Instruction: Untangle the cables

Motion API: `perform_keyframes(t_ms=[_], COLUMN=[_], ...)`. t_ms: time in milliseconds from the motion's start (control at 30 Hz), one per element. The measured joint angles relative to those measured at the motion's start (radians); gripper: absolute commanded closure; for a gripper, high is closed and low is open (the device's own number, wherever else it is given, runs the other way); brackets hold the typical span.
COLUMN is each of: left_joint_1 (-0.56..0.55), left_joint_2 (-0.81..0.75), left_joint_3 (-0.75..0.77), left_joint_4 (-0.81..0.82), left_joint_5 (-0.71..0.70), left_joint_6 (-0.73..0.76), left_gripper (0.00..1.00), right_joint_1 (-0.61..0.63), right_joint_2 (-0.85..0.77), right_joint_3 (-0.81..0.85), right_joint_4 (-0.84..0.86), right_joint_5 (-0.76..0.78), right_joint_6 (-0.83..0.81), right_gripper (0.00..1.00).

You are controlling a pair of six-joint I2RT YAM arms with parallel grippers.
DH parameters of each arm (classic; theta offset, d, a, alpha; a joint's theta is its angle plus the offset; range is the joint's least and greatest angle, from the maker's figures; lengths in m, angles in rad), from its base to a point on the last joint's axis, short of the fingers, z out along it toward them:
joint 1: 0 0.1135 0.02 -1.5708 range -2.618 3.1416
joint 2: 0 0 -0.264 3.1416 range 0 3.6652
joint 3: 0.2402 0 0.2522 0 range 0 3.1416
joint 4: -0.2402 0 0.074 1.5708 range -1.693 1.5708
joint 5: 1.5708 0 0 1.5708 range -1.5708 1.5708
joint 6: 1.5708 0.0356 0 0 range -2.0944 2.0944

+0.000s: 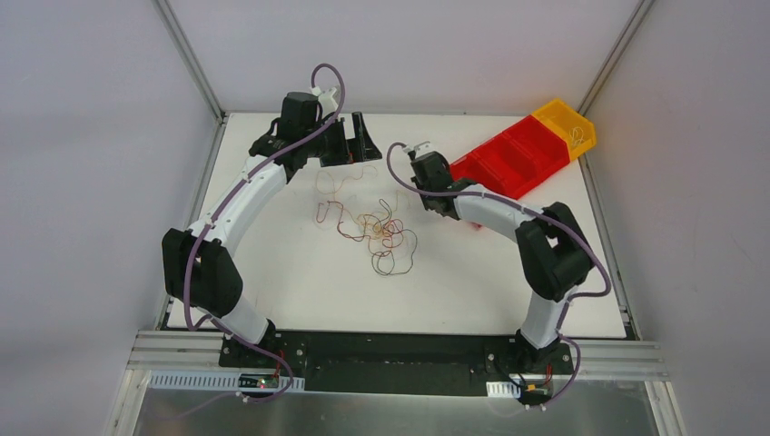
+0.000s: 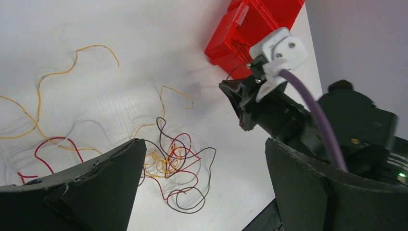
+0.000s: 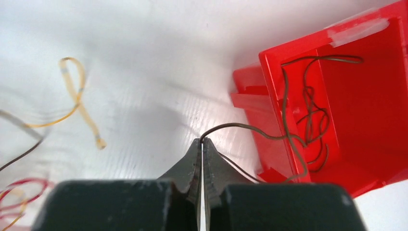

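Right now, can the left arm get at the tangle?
Probably yes: the left tool is open and empty, the tangle lies uncovered, and the right tool is off by the bin, shut on a wire.

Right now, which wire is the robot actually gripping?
The dark wire pinched in the right arm's fingers, trailing into the red bin; the coloured tangle lies loose.

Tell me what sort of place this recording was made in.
Most likely a lab robot cell: a white tabletop boxed in by plain grey panels on aluminium frame posts, two black-and-white robot arms bolted to its near edge, and thin coloured cables laid out in a tangle as test material.
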Motion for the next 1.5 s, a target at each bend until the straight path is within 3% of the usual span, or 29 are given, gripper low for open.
perform_keyframes(t_ms=[300,767,933,1133,1333,1500], left_joint_1=[0.005,0.006,0.028,0.137,0.26,0.264], left_joint_2=[0.0,0.002,0.002,0.006,0.182,0.399], left_joint_3=[0.0,0.0,0.0,-0.016,0.086,0.208], left_joint_4=[0.0,-0.001,-0.015,-0.074,-0.202,-0.295], left_joint_5=[0.008,0.016,0.053,0.112,0.094,0.052], left_joint_6=[0.0,0.008,0.047,0.145,0.35,0.478], left_gripper=[0.01,0.01,0.01,0.01,0.03,0.07], right_joint_1=[-0.051,-0.298,-0.299,-0.299,-0.301,-0.302], right_joint_2=[-0.149,-0.042,-0.025,-0.053,-0.121,-0.169], right_joint_3=[0.037,0.201,0.205,0.227,0.304,0.342], right_joint_4=[-0.083,-0.201,-0.277,-0.335,-0.41,-0.444], right_joint_5=[-0.092,-0.322,-0.427,-0.493,-0.568,-0.656], right_joint_6=[-0.021,-0.027,0.003,0.038,0.045,0.049], right_gripper=[1.0,1.0,0.59,0.28,0.11,0.08])
